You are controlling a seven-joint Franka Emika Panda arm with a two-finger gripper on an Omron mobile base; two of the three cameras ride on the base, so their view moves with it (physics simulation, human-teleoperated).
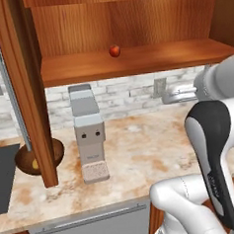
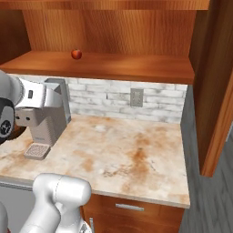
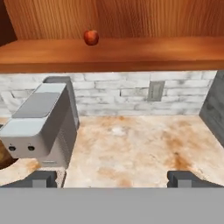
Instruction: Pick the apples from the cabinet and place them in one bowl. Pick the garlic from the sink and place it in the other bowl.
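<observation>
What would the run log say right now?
gripper: open, empty | red apple: on cabinet shelf | yellow-green apple: in bowl

Bowl (image 1: 28, 162) half behind cabinet door (image 1: 25, 90)

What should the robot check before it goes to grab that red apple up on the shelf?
1. Red apple sits alone on the cabinet shelf: ok.
2. Cabinet door open, shelf reachable: ok.
3. Jaws of the gripper wide apart and holding nothing: ok.
4. Coffee machine stands below the shelf, left of the apple: ok, keep clear.
5. Bowl on the counter, partly behind the door, something yellow inside: ok.
6. Second bowl located: cannot tell.
</observation>
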